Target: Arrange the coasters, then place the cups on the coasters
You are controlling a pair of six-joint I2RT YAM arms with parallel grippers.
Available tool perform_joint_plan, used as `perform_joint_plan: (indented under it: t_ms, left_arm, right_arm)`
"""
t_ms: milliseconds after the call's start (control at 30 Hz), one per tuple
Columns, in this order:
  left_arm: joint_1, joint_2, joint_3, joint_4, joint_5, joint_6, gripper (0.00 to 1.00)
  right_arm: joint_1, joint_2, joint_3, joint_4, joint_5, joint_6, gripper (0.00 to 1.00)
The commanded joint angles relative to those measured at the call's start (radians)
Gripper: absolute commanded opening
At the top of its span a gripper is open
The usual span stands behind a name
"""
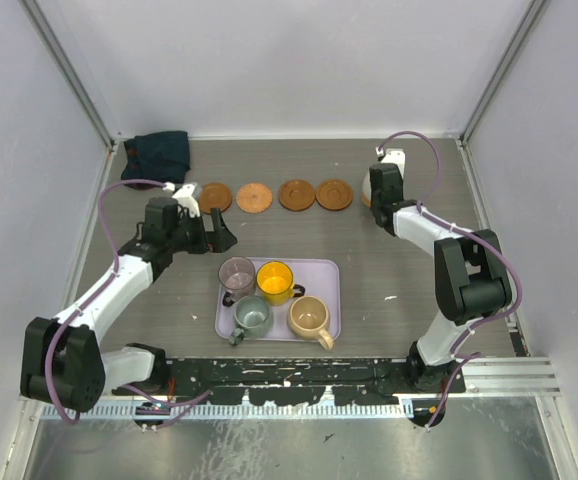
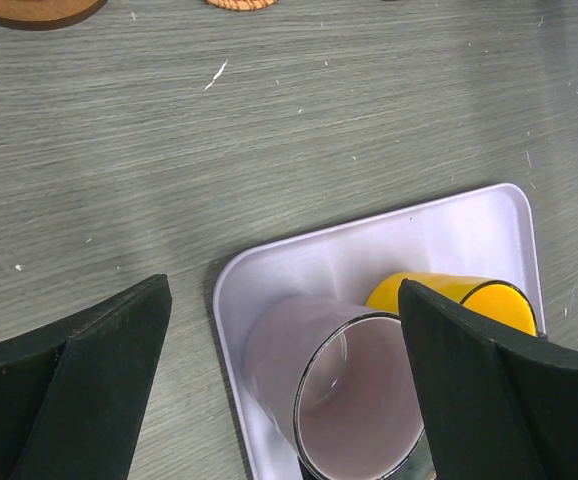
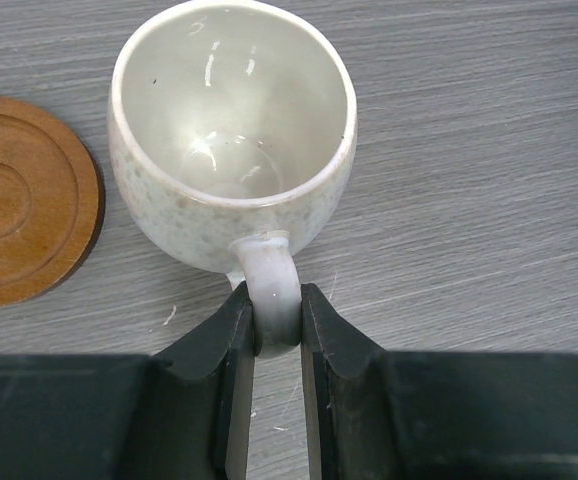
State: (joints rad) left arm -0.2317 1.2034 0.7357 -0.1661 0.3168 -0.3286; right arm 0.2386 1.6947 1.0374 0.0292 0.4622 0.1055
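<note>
A grey wood-grain tabletop (image 1: 399, 260) sat inside a booth closed in by plain pale walls (image 1: 289, 60) at the back and on both sides. Slim metal posts (image 1: 69, 70) ran up the rear corners, and a ridged metal rail (image 1: 509, 372) edged the near side. The light was soft and even.

4 brown coasters (image 1: 296, 195) in row, cream cup (image 3: 231, 130) upright
</note>
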Motion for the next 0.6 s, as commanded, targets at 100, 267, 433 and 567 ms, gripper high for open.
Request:
perform_joint_plan:
  t_ms: [100, 267, 433, 567]
  left_arm:
    - [-0.004, -0.053, -0.008, 0.045, -0.007, 0.004, 0.98]
    - [-0.003, -0.056, -0.009, 0.040, -0.010, 0.006, 0.98]
    - [-0.003, -0.052, -0.009, 0.042, -0.008, 0.005, 0.98]
    - [-0.004, -0.054, -0.009, 0.043, -0.008, 0.005, 0.98]
  right_arm:
    - [0.005, -0.028, -0.001, 0.158, 0.029, -0.004, 0.01]
    - [0.006, -0.011, -0.011, 0.168, 0.025, 0.001, 0.01]
    - [0.006, -0.010, -0.027, 0.192, 0.031, -0.002, 0.01]
    - [0.007, -0.024, -0.032, 0.222, 0.039, -0.012, 0.01]
